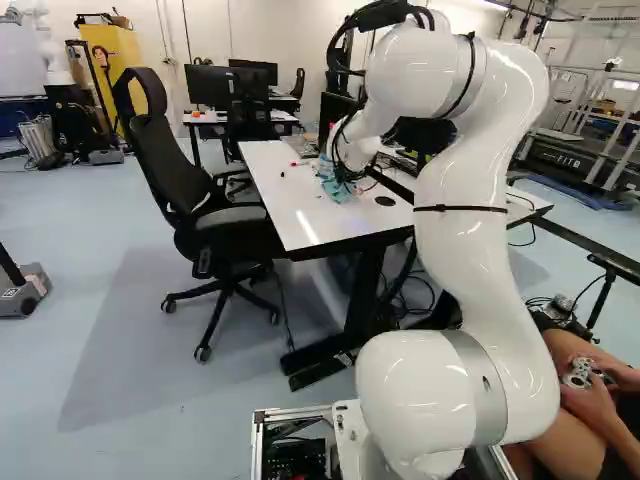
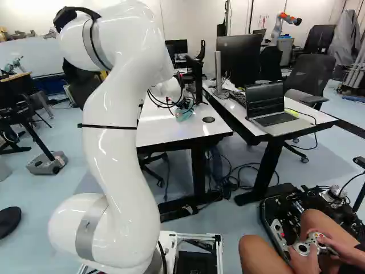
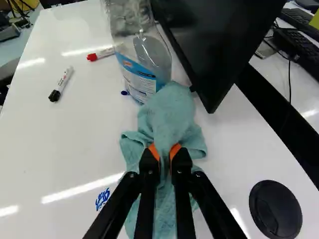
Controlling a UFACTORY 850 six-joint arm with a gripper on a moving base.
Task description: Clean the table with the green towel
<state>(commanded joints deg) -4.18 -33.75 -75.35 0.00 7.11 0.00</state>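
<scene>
At the far end of my arm, the gripper [image 1: 346, 176] is low over the white table [image 1: 285, 205]. In the wrist view the gripper [image 3: 165, 153] has its orange pads pinching the bunched blue-green towel [image 3: 172, 112] from both sides. The cloth spreads ahead of and beneath the fingers, and its far end meets a clear plastic bottle or bag with a blue label [image 3: 142, 74]. A blue scribble [image 3: 102, 198] marks the tabletop beside the fingers, and a small blue spot [image 3: 124, 92] lies near the labelled container. Whatever is under the towel is hidden.
A black-capped marker [image 3: 61, 84] and a red-capped marker [image 3: 101, 53] lie on the table. A dark monitor [image 3: 214, 40] reaches close beside the towel. A round black table insert [image 3: 275, 209] is near the edge. An office chair [image 1: 215, 215] stands alongside; another robot [image 2: 282, 25] is far back.
</scene>
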